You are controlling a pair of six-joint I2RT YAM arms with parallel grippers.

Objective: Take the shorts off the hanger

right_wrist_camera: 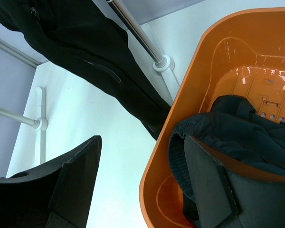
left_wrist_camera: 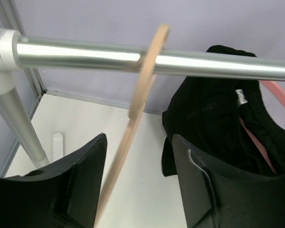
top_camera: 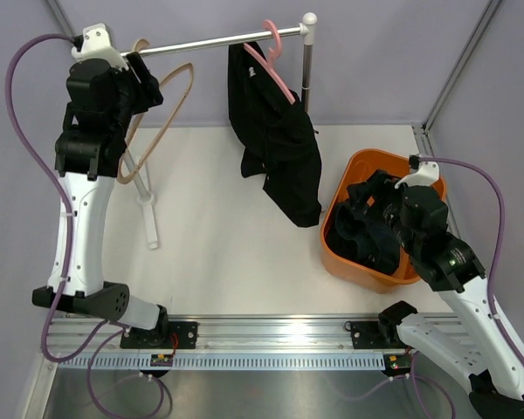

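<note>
Black shorts [top_camera: 279,148] hang limp from a pink hanger [top_camera: 278,65] on the silver rod [top_camera: 210,40]; they also show in the left wrist view [left_wrist_camera: 213,109] and the right wrist view [right_wrist_camera: 85,42]. Dark navy shorts [top_camera: 371,244] lie bunched in the orange basket [top_camera: 336,209]. An empty wooden hanger [top_camera: 162,118] hangs on the rod at the left. My left gripper [top_camera: 144,78] is open, and the wooden hanger [left_wrist_camera: 137,104] passes between its jaws [left_wrist_camera: 139,137]. My right gripper [top_camera: 360,199] is open and straddles the basket rim [right_wrist_camera: 180,109], one finger over the navy shorts [right_wrist_camera: 247,133].
The rack's right post [top_camera: 307,70] stands just behind the basket. Its white foot [top_camera: 148,218] lies on the table at the left. The lavender-grey walls and frame posts close in the back and sides. The arms' rail [top_camera: 262,336] runs along the near edge.
</note>
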